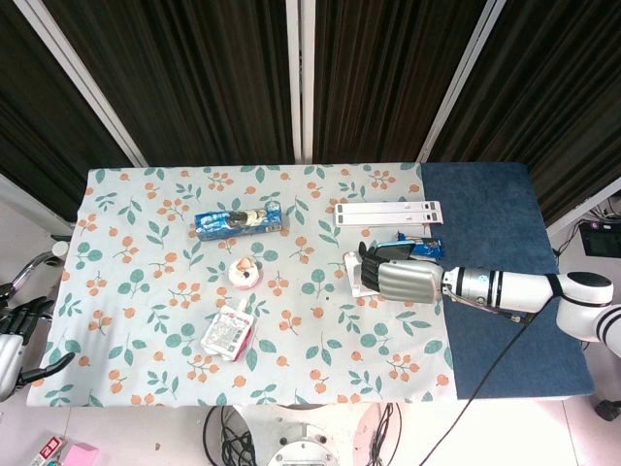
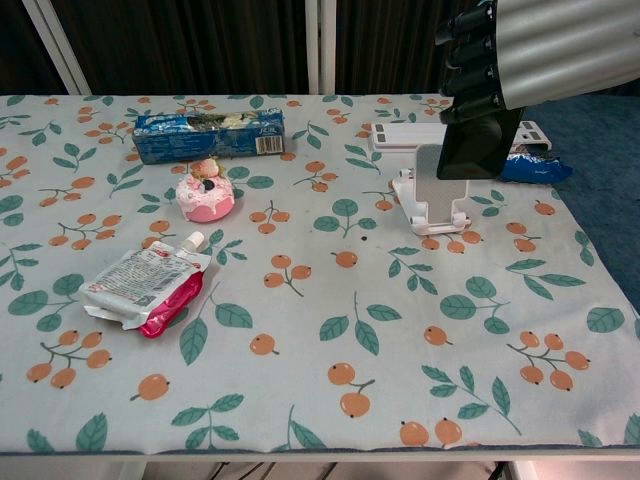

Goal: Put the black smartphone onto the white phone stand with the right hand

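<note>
The right hand (image 2: 520, 55) is gripping the one phone (image 2: 478, 145), fingers curled over its top, hanging it just above the single stand (image 2: 432, 200). Lowering it crooked could tip the stand or miss the lip. The left hand (image 1: 12, 340) is idling off the table (image 1: 146, 388), fingers apart.

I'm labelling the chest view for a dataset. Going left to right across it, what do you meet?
Juice pouch → blue snack box → pink doughnut toy → white phone stand → blue wrapper.
</note>
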You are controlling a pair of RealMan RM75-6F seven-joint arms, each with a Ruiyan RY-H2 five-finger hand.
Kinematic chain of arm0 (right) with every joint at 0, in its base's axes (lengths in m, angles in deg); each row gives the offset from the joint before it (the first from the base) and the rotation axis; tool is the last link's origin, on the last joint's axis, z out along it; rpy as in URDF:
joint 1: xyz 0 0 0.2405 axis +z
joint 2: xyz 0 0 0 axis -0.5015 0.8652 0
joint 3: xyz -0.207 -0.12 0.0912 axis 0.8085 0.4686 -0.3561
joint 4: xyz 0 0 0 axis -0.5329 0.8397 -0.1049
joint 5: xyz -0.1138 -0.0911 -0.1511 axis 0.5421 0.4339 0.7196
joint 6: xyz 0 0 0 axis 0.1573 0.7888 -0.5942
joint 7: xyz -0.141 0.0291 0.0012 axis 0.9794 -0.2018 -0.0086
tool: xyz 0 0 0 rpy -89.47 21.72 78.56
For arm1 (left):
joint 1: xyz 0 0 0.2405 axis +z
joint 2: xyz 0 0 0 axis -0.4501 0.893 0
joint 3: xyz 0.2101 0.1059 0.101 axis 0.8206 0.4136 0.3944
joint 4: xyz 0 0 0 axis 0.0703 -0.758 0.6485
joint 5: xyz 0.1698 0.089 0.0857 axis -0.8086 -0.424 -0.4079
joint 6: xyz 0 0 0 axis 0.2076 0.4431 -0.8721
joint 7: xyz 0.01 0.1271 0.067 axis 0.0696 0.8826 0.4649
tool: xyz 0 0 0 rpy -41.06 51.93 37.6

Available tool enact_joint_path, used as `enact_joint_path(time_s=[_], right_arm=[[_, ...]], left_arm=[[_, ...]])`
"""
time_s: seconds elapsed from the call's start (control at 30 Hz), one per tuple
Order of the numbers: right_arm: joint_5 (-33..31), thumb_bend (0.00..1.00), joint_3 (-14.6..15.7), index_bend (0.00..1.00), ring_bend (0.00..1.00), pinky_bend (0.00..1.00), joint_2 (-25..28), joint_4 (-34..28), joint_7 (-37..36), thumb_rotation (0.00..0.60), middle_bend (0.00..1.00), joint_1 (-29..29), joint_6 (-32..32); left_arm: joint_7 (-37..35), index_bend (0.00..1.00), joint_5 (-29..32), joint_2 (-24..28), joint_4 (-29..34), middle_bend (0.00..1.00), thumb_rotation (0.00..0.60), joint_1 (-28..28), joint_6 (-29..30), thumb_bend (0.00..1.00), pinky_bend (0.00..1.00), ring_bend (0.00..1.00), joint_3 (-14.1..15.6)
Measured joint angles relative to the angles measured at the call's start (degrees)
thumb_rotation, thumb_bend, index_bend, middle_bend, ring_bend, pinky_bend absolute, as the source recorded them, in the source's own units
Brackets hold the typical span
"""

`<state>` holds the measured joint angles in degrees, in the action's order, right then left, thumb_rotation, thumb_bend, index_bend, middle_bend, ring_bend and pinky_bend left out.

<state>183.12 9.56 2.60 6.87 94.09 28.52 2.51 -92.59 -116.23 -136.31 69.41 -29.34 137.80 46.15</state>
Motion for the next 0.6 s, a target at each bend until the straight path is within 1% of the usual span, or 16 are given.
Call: enact_joint_path(time_s=[0.13,0.27,0.47,0.6], right_arm=[[-1.1,0.24,0.3,0.60,0.43,0.23,-2.6,3.1,-0.7,0.600,0.42,0.4,-0.1],[-1.4,0.24,1.5,0.60,0.43,0.22,-5.5,6.0,-1.8,0.600,0.42,1.2,0.0],[-1.8,0.24,3.5,0.60,0.43,0.22,-8.2,8.6,-3.1,0.600,0.41,2.3,0.2],[-2.7,0.24,4.1,0.60,0.43,0.22,-9.2,9.2,-3.4,0.600,0.41,2.6,0.4]], left_arm=[[-0.5,0.12,0.2,-0.3,-0.9,0.09,0.073,0.2,-0.1,0.00,0.25,0.11,0.0],[-1.2,0.12,0.4,-0.5,-1.6,0.09,0.075,0.5,0.0,0.00,0.25,0.11,0.0],[-2.0,0.12,0.5,-0.7,-2.4,0.09,0.073,0.6,-0.4,0.00,0.25,0.11,0.1],[-2.3,0.12,0.4,-0.9,-2.7,0.09,0.073,0.4,-0.6,0.00,0.25,0.11,0.0]])
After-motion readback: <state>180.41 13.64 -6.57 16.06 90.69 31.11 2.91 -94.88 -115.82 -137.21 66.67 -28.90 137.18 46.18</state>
